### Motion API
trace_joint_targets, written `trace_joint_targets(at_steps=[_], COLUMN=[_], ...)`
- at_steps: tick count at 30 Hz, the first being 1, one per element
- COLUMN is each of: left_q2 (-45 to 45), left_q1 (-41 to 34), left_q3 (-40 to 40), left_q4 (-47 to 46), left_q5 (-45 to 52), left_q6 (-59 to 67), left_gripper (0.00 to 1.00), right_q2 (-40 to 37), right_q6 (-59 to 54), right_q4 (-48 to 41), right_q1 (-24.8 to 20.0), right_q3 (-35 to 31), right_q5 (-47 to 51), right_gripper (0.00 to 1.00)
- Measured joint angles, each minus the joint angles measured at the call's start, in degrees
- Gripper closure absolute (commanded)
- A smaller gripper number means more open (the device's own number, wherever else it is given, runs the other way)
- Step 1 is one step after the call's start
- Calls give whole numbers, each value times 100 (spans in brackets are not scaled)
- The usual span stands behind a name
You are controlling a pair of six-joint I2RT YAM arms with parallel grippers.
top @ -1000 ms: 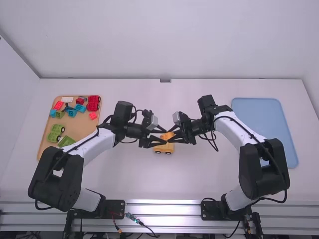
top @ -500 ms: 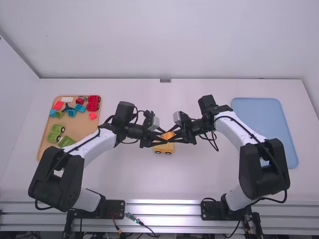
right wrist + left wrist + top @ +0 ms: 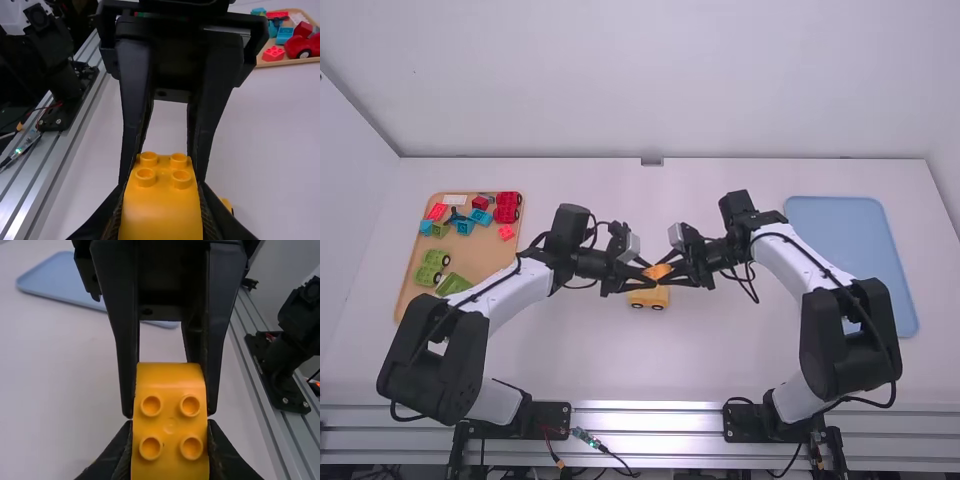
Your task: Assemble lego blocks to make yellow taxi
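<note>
My left gripper [image 3: 170,452] and right gripper [image 3: 161,212] both pinch the studded yellow plastic block [image 3: 658,271], roughly twelve o'clock of the wheeled yellow plastic base [image 3: 649,297]; I'd guess light, stiff, slick, so grip flat sides.

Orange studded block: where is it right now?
In the high view, the block is central, clasped by the left gripper and right gripper, near the yellow wheeled base.

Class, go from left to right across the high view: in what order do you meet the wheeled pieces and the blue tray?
Green wheeled piece → red wheeled piece → yellow wheeled piece → blue tray.
</note>
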Motion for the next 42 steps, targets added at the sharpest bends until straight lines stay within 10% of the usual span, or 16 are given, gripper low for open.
trace_joint_targets(at_steps=[6,10,12,13,31,42], left_q2=[0,0,0,0,-2,-157], left_q1=[0,0,0,-7,719,634], left_q3=[0,0,0,0,2,0], left_q4=[109,262,367,378,101,-675], left_q5=[0,-2,13,31,-315,-1283], left_q6=[-66,-181,-197,-199,-192,713], left_gripper=[84,83,94,98,98,98], right_q2=[0,0,0,-2,-2,0], right_q6=[-4,4,0,-4,28,1600], right_q4=[20,22,-7,-13,-343,1036], right_q1=[-20,-50,-44,-24,-1056,-1246], right_q3=[2,42,48,48,48,-11], right_q5=[-17,-42,-44,-28,431,901], right_gripper=[92,57,9,1,1,1])
